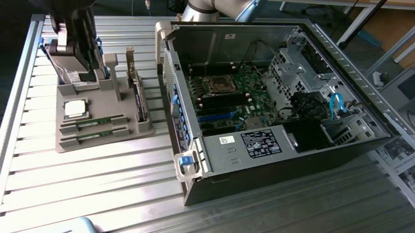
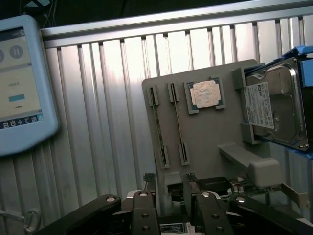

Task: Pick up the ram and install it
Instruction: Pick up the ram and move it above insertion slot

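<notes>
Slatted table point(image 1: 97, 194) — gripper point(image 2: 168, 186) spread at tray point(image 2: 210, 132) edge

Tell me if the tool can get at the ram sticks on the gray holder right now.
Probably yes. The tool hangs open near the gray holder. Both ram sticks lie uncovered in their slots, and the processor and hard drive sit clear of them.

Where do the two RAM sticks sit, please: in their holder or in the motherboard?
In the grey holder: both RAM sticks lie in its slots.
</notes>
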